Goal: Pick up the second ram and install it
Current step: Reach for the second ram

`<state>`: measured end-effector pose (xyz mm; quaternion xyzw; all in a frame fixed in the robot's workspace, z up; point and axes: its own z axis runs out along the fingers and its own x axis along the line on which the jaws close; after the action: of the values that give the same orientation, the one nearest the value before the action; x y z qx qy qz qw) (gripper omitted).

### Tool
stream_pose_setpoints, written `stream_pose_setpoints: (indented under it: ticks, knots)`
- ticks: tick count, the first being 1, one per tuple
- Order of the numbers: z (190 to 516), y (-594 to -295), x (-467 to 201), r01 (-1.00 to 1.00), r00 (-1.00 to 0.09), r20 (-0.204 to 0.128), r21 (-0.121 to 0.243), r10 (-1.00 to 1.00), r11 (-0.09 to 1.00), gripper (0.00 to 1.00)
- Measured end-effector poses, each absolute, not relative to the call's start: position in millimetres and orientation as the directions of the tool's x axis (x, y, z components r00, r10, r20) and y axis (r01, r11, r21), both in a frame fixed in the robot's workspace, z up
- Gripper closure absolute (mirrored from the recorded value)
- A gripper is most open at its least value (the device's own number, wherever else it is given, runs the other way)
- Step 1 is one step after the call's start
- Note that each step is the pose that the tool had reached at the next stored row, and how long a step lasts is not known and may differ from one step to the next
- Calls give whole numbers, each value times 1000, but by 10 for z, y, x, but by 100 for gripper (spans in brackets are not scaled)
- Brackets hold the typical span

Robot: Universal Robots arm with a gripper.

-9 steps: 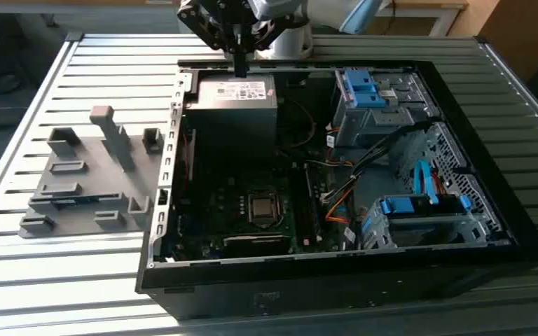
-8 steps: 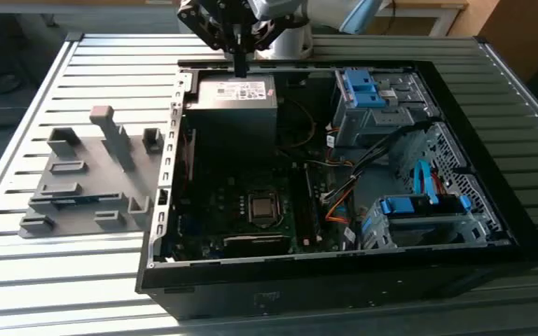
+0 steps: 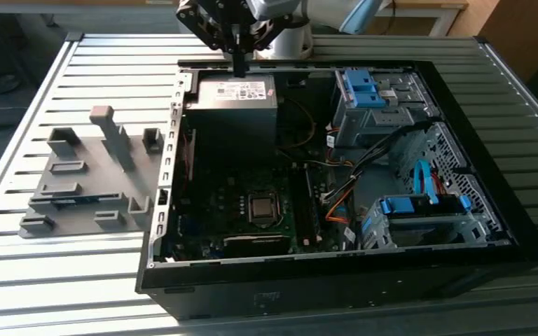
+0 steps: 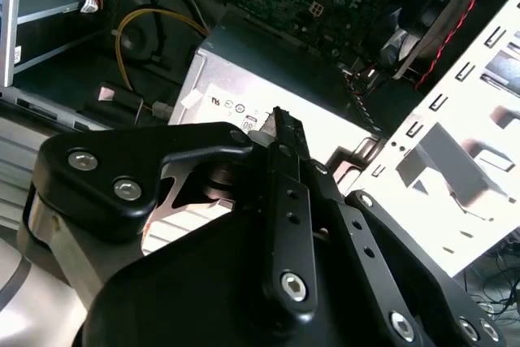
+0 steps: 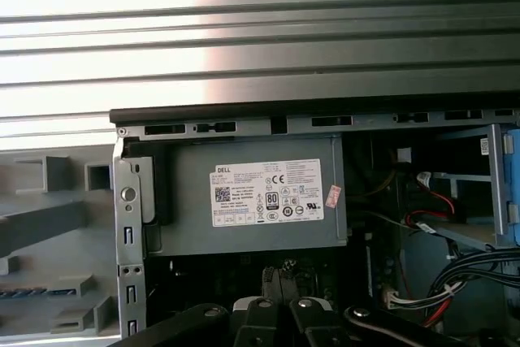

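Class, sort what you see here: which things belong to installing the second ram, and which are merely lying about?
Belong to the job: gripper, shut and empty; second ram, lying in the grey holder; memory slots on the motherboard.

Lying about: power supply; blue drive cage; cables; slatted table.

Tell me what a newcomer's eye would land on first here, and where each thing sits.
The open computer case dominates the slatted metal table. The black gripper hangs over the grey power supply at the case's far end in the exterior view. On the exterior view's left, a grey slotted holder block sits beside the case with a blue-green ram stick lying in it.
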<state>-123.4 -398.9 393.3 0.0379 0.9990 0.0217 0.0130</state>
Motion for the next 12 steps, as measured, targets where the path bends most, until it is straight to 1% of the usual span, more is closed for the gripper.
stream_pose_setpoints:
  ticks: [12]
  knots:
    - [3933, -3990, -1310, 75, -997, -24, 44, 76, 996, 89]
